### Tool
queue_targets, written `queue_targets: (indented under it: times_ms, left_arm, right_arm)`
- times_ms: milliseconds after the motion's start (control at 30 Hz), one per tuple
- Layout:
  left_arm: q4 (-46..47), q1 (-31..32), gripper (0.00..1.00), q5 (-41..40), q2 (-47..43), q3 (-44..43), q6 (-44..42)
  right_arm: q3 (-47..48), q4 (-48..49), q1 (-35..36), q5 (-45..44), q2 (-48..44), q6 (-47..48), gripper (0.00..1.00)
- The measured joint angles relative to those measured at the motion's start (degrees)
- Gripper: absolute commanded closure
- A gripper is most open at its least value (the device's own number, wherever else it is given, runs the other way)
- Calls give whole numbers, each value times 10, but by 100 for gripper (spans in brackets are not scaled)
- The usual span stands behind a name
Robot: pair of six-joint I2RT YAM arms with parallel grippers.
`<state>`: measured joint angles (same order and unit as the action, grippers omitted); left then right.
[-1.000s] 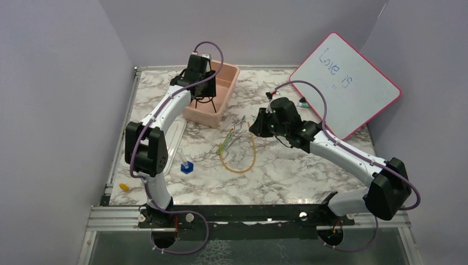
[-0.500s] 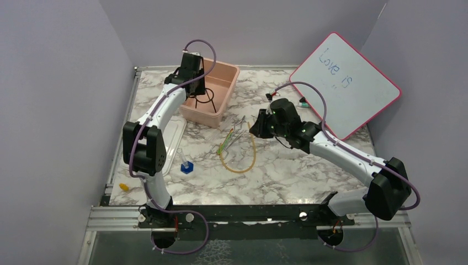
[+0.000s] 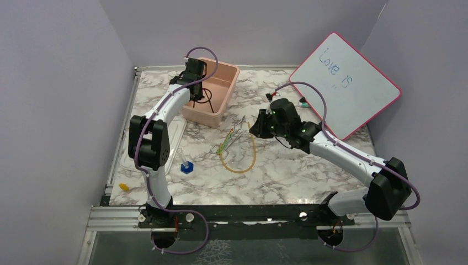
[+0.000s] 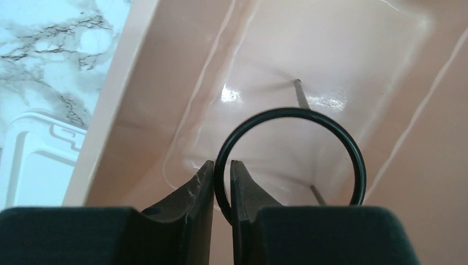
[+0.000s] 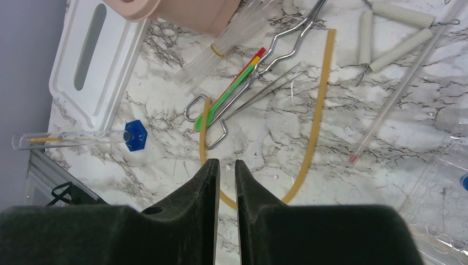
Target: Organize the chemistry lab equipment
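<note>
The worktop is a flat slab with a white and grey marble pattern. A red-framed whiteboard, smooth and glossy, leans at its far right corner. At the far left stands a pink rectangular plastic tub with rounded corners and a shiny inner wall. Beside it lies a flat white plastic lid with a long slot.

In the middle of the worktop an amber rubber tube lies bent in a matt U. Thin, bright metal tongs with wavy arms and wire loop handles lie across it. A flat green-handled tool that runs to yellow and red at its tip rests along them. A black wire ring, round and thin, sits inside the tub on slim metal legs. Near the lid a small blue hexagonal base holds a clear tube standing upright.

The left claw hangs over the tub, drawn to a narrow slit with the ring's near rim pinched in it. The right claw hovers above the bend of the amber tube, nearly closed and holding nothing; tongs and green tool lie just beyond its tips.
</note>
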<state>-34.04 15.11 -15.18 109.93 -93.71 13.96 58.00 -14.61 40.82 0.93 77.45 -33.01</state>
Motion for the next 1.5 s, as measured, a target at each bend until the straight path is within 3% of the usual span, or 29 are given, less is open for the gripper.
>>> queue_targets:
  times_ms: [333,600,733,1000,1267,1333,1500]
  left_arm:
    - [1,0,92,-53,-2,7,3]
    - [0,-3,92,-88,-12,23,15]
    - [0,-9,76,-101,-20,30,26]
    - [-21,-14,58,-93,-38,13,30]
    - [-26,-15,51,-55,-107,-33,25]
    - [-30,-15,49,-32,-133,-33,24]
    - [-31,-15,43,26,-197,-25,16]
  right_arm:
    - [0,0,0,0,0,0,80]
    - [-4,0,0,0,0,0,80]
    - [-4,0,0,0,0,-1,79]
    - [-4,0,0,0,0,-1,76]
    - [-5,5,0,14,-3,12,65]
    - [-7,16,5,22,-3,21,58]
    - [-9,54,78,30,-1,52,47]
